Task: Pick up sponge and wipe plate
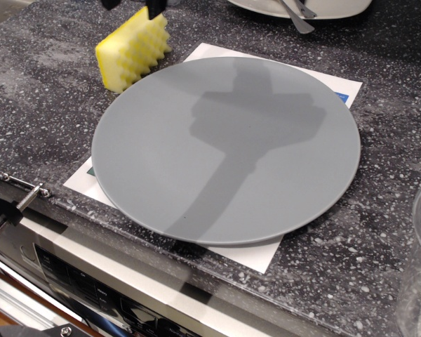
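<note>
The sponge [132, 48] stands on the worktop [49, 112] just off the plate [224, 151] — its long axis slanting away — directly under the tool [133, 5], whose two dark tips straddle its far end, spread apart and holding nothing.

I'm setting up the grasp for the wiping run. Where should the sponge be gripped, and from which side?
Come from above and pinch the sponge across its narrow width: one finger on the zigzag side facing the plate, one on the opposite side. It stands on its narrow edge on the counter, and the end effector hangs directly overhead.
</note>
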